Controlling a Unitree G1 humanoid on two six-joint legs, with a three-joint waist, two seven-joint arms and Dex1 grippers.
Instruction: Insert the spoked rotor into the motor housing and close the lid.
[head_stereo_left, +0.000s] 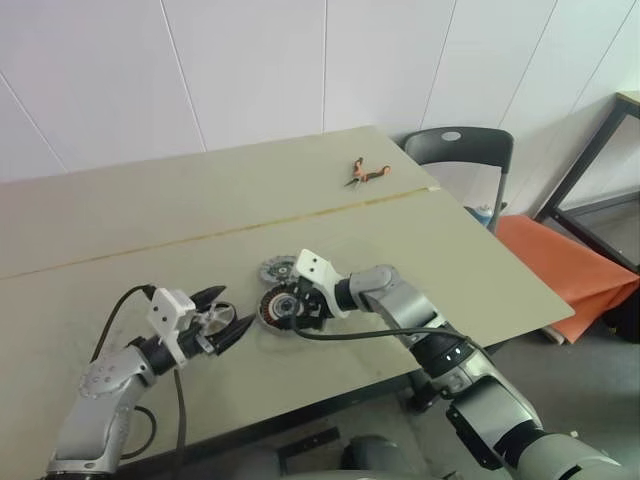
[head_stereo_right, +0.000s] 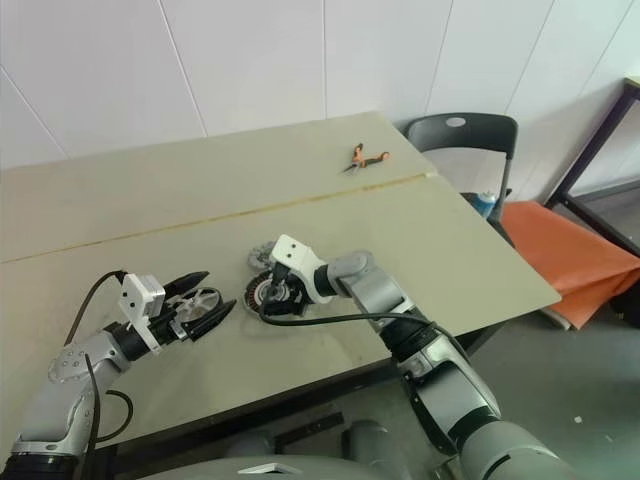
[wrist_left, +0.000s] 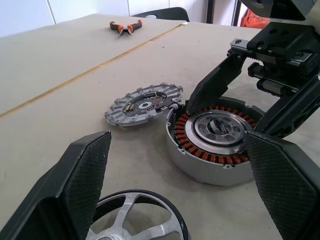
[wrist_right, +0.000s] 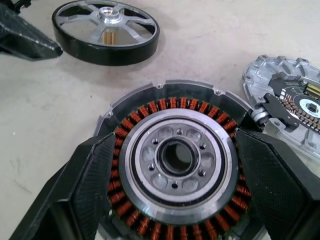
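Note:
The motor housing (wrist_right: 175, 160) sits on the table with its copper windings facing up. My right gripper (wrist_right: 175, 135) is open, one finger on each side of the housing (wrist_left: 215, 145). The spoked rotor (wrist_right: 106, 30) lies flat on the table close to the housing, toward my left arm. My left gripper (head_stereo_left: 238, 307) is open and hovers just over the rotor (head_stereo_left: 215, 320), fingers spread wide around it. The round silver lid (wrist_left: 145, 104) lies inner face up against the housing's far side.
Orange-handled pliers (head_stereo_left: 368, 173) lie far back on the table (head_stereo_left: 120, 230), beyond a yellow seam line. A grey chair (head_stereo_left: 460, 150) and an orange pad (head_stereo_left: 565, 270) stand past the table's right edge. Cables trail from both wrists.

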